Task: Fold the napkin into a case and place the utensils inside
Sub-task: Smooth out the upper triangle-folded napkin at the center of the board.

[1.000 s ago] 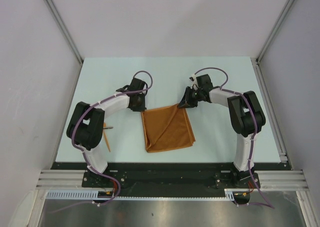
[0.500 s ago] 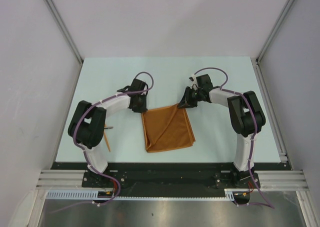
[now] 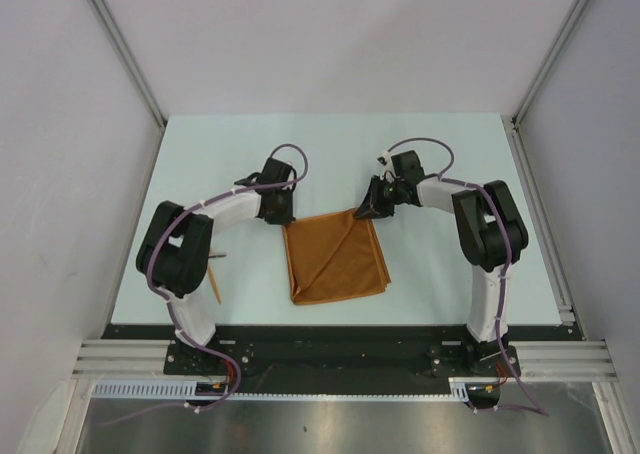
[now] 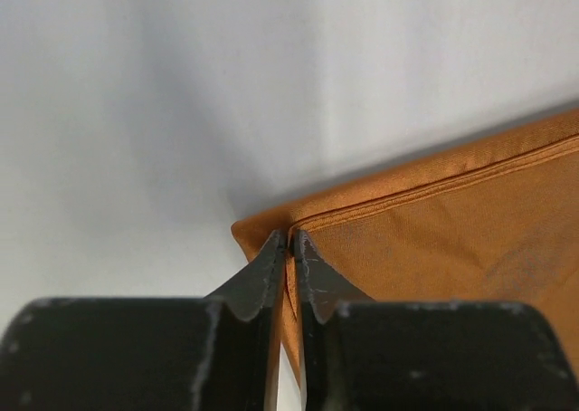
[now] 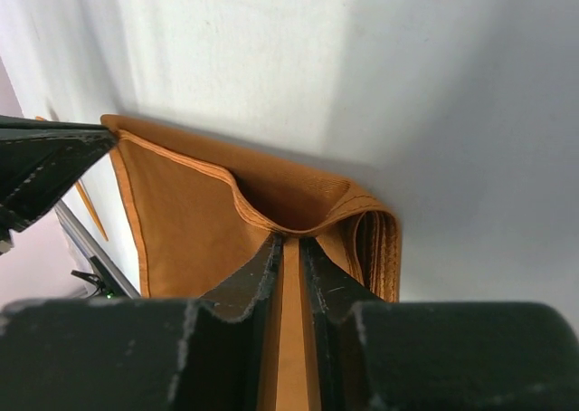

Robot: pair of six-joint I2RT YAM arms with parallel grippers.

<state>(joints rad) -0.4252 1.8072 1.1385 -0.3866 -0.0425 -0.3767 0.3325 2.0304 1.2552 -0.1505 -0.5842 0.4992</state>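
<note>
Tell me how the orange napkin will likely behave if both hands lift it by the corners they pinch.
Probably floppy: the napkin sags and curls into a loop at the right hand. Likely light, since the left hand pinches just a thin corner. Its stacked layers may slide apart.

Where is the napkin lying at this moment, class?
In the top view the napkin lies mid-table between the two arms, its far corners pinched by the left fingers and the right fingers.

Both arms reach forward, elbows out, wrists turned inward and low; left gripper (image 4: 289,239) and right gripper (image 5: 289,241) each clamp a far corner of the napkin (image 3: 335,259), jaws nearly together.
</note>
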